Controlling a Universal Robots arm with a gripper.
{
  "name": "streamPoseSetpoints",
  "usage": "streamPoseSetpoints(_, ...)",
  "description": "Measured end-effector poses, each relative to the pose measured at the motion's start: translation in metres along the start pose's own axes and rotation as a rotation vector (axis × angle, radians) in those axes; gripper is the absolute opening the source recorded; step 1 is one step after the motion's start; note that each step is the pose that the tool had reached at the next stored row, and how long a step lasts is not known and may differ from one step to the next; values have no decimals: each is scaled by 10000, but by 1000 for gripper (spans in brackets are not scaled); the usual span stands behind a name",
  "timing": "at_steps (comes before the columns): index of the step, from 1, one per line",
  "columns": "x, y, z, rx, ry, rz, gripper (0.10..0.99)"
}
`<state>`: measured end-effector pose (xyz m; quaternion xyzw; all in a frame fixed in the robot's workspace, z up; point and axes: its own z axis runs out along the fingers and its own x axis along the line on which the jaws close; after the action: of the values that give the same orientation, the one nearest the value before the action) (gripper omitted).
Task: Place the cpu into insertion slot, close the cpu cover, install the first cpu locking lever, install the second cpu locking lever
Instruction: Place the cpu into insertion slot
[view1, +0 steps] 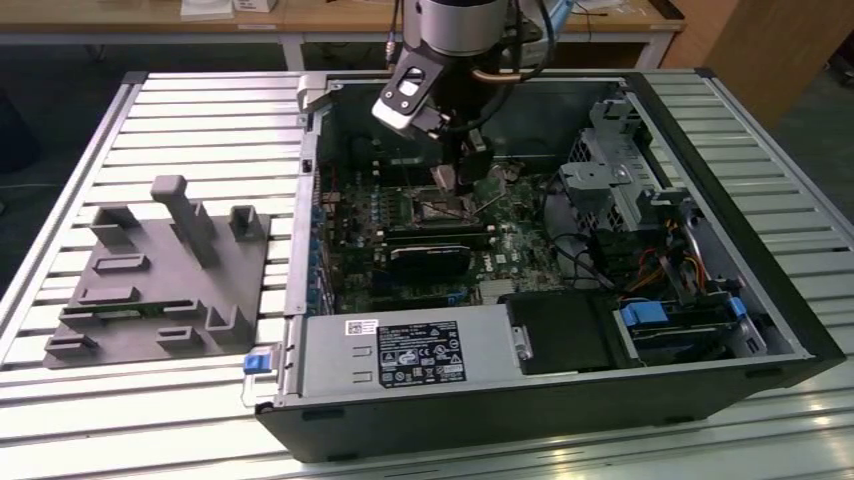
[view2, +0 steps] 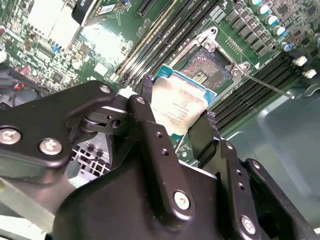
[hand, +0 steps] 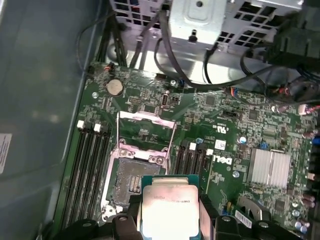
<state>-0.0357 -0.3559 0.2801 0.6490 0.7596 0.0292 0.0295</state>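
My gripper (view2: 178, 100) is shut on the cpu (view2: 181, 104), a pale tan-silver square chip pinched at two opposite edges by the black fingers (view2: 146, 85). The chip hangs tilted just above and beside the insertion slot (view2: 209, 66), whose dark centre is uncovered. In the first wrist view the cpu (hand: 169, 204) overlaps the near edge of the insertion slot (hand: 131, 176). The cpu cover (hand: 145, 116) is swung open beyond the slot. A thin locking lever (view2: 265, 83) sticks out from the socket's corner. In the exterior view my gripper (view1: 461, 190) is low inside the computer case, over the insertion slot (view1: 445, 208).
Long black memory slots (hand: 90, 160) flank the socket on both sides. A black card with a fan (view1: 434, 250) lies just in front of the socket, a drive cage (view1: 614, 180) and cables to the exterior view's right. A grey fixture (view1: 147, 270) sits on the slatted table outside the case.
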Motion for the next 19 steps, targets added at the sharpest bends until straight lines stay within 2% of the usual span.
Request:
streamPoseSetpoints(9, 0, -2, 20, -1, -68, 817, 541)
streamPoseSetpoints(12, 0, -5, 38, -127, -92, 905, 541)
streamPoseSetpoints(16, 2, -11, 60, -366, -125, 996, 541)
streamPoseSetpoints(19, 3, -22, 86, -488, -146, 1081, 541)
